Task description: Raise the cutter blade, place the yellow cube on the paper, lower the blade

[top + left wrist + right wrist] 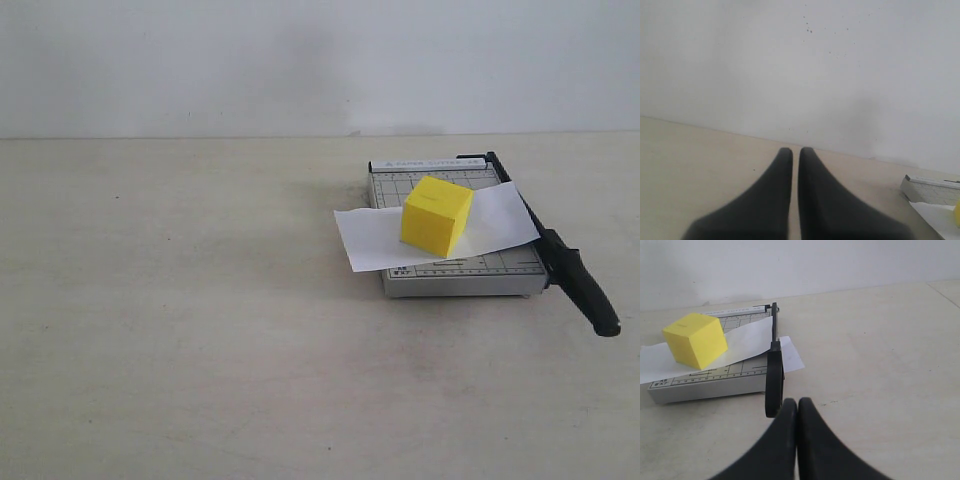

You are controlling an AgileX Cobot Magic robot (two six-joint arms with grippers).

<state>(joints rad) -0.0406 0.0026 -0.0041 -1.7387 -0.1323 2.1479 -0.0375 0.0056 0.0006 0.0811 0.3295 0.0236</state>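
Observation:
The yellow cube (436, 214) (695, 340) rests on the white paper (375, 238) (747, 340), which lies across the grey trimmer board (460, 272) (705, 385). The cutter blade (560, 255) (774, 375) lies lowered along the board's right edge, its thick handle overhanging the front. My right gripper (797, 402) is shut and holds nothing, its tips well short of the handle, not gripping it. My left gripper (795, 151) is shut with a thin slit between its fingers, over bare table, far from the board (932, 189). Neither gripper appears in the exterior view.
A pale wall (320, 60) stands behind the beige table (180, 320). The trimmer sits at the table's back right. A sliver of the cube (957, 212) and the paper (937, 217) peeks in at the left wrist view's corner.

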